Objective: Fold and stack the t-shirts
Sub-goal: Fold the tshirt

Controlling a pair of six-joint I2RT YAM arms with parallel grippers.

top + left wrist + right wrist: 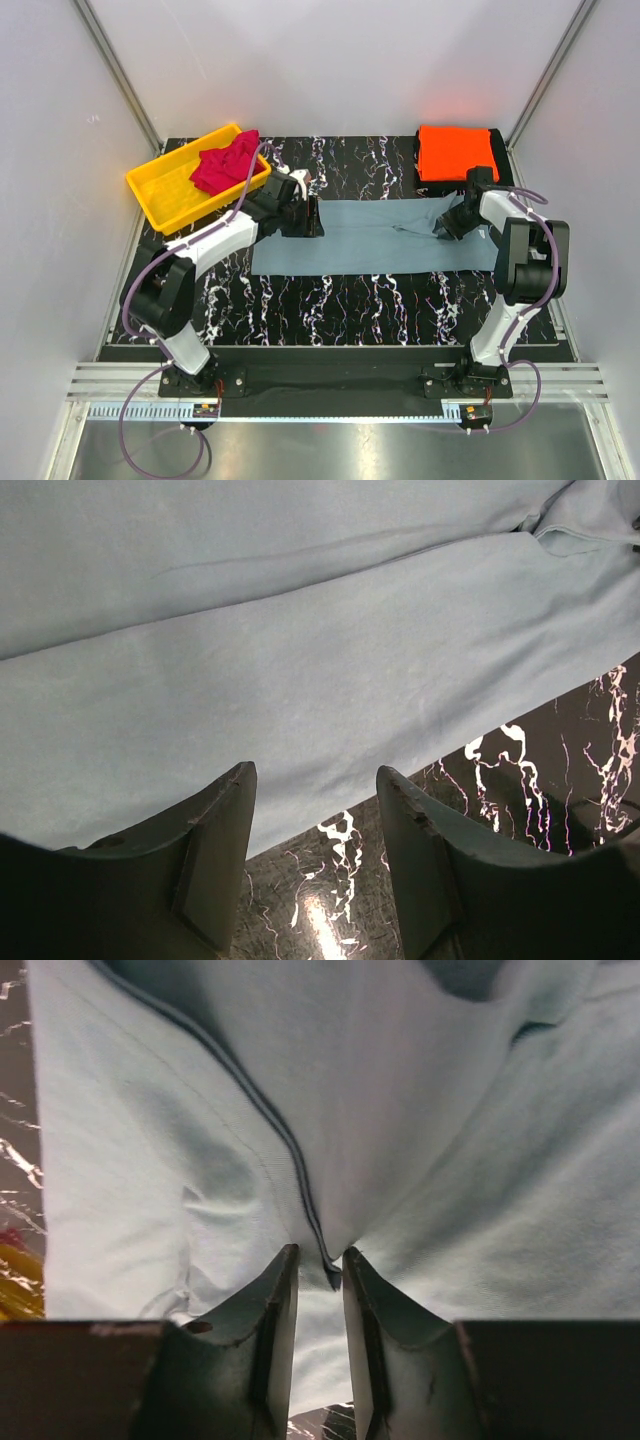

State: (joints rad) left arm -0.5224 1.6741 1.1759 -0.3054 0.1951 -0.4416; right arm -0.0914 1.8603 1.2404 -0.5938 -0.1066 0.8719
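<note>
**Grey-blue shirt flat on table; right gripper pinching a fold, left gripper open over the cloth**

Obs. 1, shirt: the grey-blue t-shirt [375, 240] lies spread as a long flat band on the black marbled table [330, 300], stretching from one gripper to the other. A crease runs along its length.

Obs. 2, right gripper [320, 1260]: the jaws are narrow. A raised ridge of the shirt, with a dark seam line leading into it, sits between the fingertips. Wrinkles in the cloth converge on that point, so it reads as a pinch on the fabric. Cloth fills the view ahead of the fingers and to both sides. A sliver of table shows just under the fingertips.

Obs. 3, left gripper [315, 770]: the jaws are wide apart with nothing clamped. The fingertips are over the shirt, inside its edges, with cloth beneath them. Whether the tips touch the cloth cannot be told.

Obs. 4, other shirts: the orange t-shirt [455, 152] lies folded square on a plain black object, just beyond the right gripper. The crimson t-shirt [225, 165] is crumpled in the yellow bin [160, 190], beyond the left gripper and to its left, with one part draped over the bin's rim.
</note>
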